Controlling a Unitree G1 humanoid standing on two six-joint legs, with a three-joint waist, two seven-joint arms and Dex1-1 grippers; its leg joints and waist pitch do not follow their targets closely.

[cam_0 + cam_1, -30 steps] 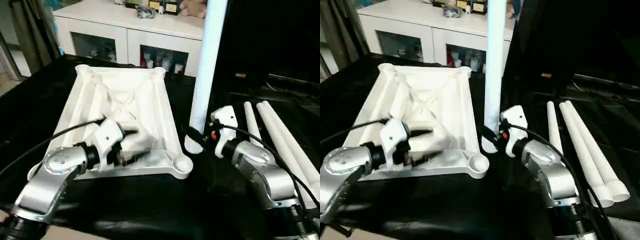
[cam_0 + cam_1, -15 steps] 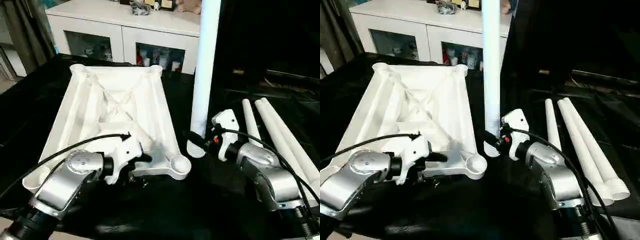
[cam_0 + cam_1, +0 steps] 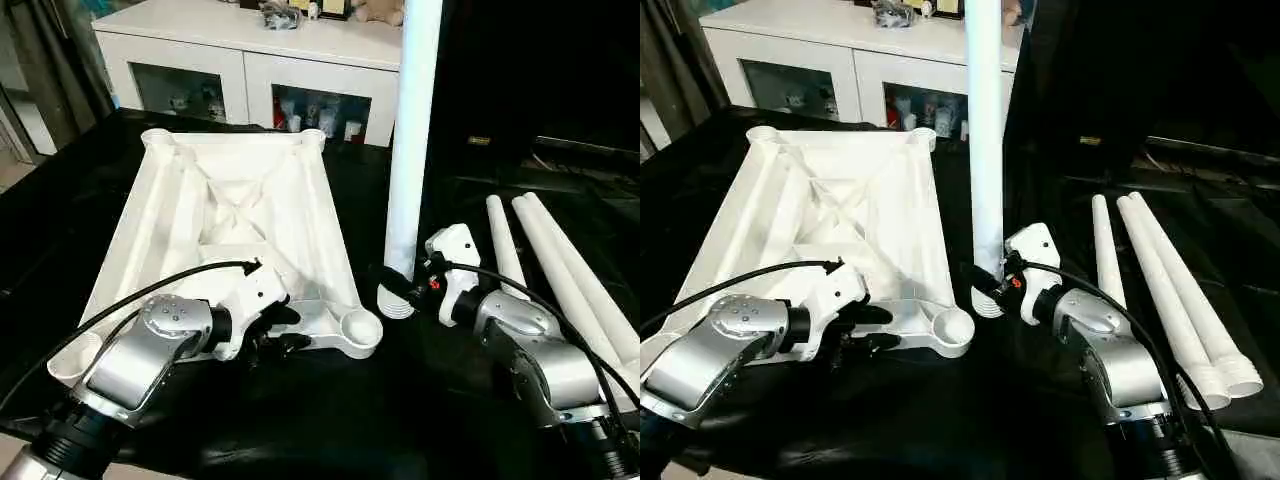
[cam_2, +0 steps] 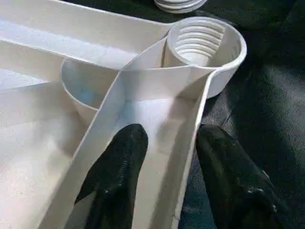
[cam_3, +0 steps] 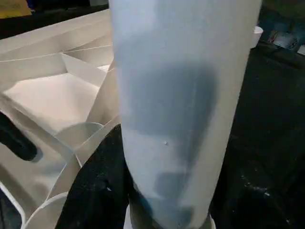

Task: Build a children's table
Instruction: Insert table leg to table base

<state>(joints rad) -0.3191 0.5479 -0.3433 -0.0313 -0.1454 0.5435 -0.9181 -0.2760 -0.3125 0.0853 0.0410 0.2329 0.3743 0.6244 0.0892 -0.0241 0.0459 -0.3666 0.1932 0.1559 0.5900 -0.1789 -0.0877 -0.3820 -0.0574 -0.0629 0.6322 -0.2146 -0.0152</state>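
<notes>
The children's table is in parts: its white ribbed tabletop [image 3: 240, 200] lies underside up on the black table. My left gripper [image 3: 283, 329] stands open astride the tabletop's near rim, just left of the near right corner socket [image 3: 360, 326]. In the left wrist view one finger [image 4: 116, 171] sits inside the rim channel and the other [image 4: 228, 176] outside the wall. My right gripper [image 3: 392, 289] is shut on the lower end of one upright white leg [image 3: 410, 130]. That leg's threaded foot [image 3: 396, 304] is held a little above the table beside the same socket. Three more legs [image 3: 560, 270] lie flat at the right.
A white cabinet [image 3: 250, 60] with glass doors stands behind the table, with small items on top. A dark panel [image 3: 540, 70] rises at the back right. Black cloth [image 3: 400, 410] covers the table in front of the tabletop. A black cable [image 3: 150, 290] arcs over my left forearm.
My left gripper came back from over the tabletop's ribs to its near rim, and its fingers have narrowed around that rim. The right gripper still holds the upright leg in place.
</notes>
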